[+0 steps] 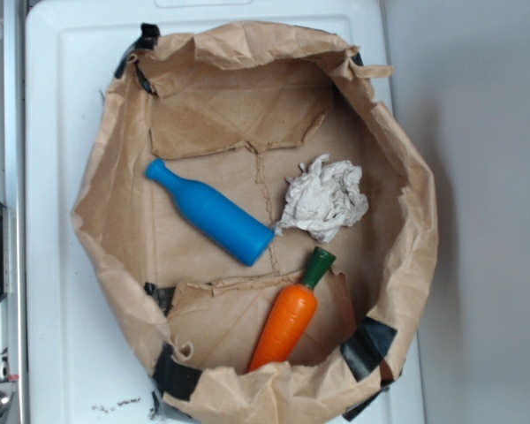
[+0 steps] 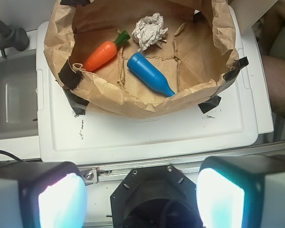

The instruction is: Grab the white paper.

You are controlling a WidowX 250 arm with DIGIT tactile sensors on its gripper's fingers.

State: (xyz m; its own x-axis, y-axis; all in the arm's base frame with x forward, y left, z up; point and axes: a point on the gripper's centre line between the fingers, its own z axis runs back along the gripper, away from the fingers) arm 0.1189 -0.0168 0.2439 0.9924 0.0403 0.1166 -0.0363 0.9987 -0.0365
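The white paper (image 1: 322, 200) is a crumpled off-white wad lying on the floor of the brown paper bag (image 1: 115, 190), right of centre. In the wrist view the white paper (image 2: 149, 30) sits at the bag's far side. My gripper (image 2: 140, 199) is open, its two pale pads wide apart at the bottom of the wrist view, far from the bag and above the black robot base. Nothing is between the pads. The gripper does not show in the exterior view.
Inside the bag lie a blue bottle (image 1: 210, 212) left of the wad and an orange carrot (image 1: 287, 320) below it. The bag stands on a white tray (image 1: 62, 132), taped with black tape (image 1: 368, 347). A grey sink (image 2: 12, 104) lies left in the wrist view.
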